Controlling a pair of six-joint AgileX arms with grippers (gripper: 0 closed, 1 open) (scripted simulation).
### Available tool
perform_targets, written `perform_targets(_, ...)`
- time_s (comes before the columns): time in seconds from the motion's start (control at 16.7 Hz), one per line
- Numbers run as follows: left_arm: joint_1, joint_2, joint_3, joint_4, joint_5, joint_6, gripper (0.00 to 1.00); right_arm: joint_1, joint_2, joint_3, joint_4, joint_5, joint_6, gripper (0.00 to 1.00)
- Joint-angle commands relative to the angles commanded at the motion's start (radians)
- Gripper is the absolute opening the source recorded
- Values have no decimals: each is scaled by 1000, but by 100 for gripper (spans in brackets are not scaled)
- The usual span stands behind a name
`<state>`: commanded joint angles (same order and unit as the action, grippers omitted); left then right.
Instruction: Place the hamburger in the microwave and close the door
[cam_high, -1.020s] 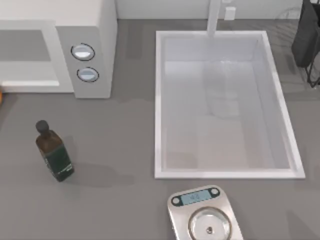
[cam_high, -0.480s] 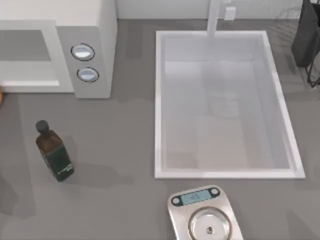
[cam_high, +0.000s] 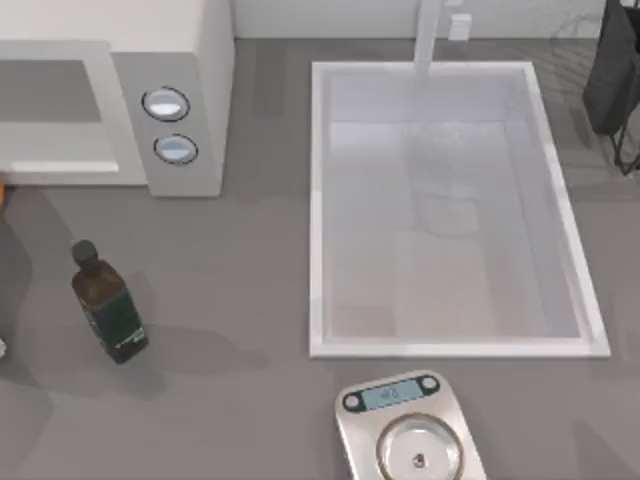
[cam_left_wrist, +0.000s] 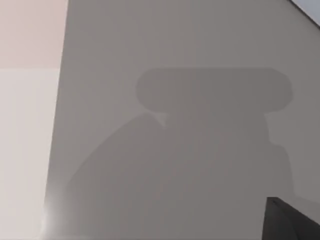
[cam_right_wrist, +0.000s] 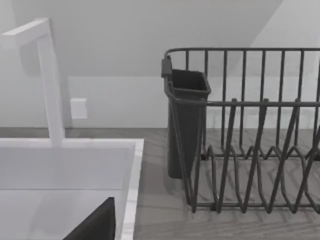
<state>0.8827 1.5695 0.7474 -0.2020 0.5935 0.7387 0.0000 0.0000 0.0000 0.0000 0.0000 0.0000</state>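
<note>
Microwave (cam_high: 110, 100) at the counter's (cam_high: 230, 280) far left, nearer the left arm. Orange bit (cam_high: 3, 192) just beside its front. Claws: cannot tell.

I count one microwave (cam_high: 115, 95) with two round dials (cam_high: 166, 104) on its panel. One dark bottle (cam_high: 108, 303) stands on the counter. There is one white sink (cam_high: 315, 200) with one tap (cam_high: 428, 35) behind it, and one kitchen scale (cam_high: 405, 435) near the front edge. I see one dark wire dish rack (cam_right_wrist: 255, 130), holding one dark cutlery cup (cam_right_wrist: 186, 122).
</note>
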Motion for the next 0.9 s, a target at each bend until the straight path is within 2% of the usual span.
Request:
perform_targets(0.18, -53, -60, -50, 22, -37, -54, 0, 0, 0, 0, 0, 0, 0, 100)
perform_targets(0.6, -276, -283, -253, 96, -162, -258, 0, 0, 0, 0, 0, 0, 0, 100)
perform_targets(0.9, -303, -311, -278, 106, -178, -285, 0, 0, 0, 0, 0, 0, 0, 100)
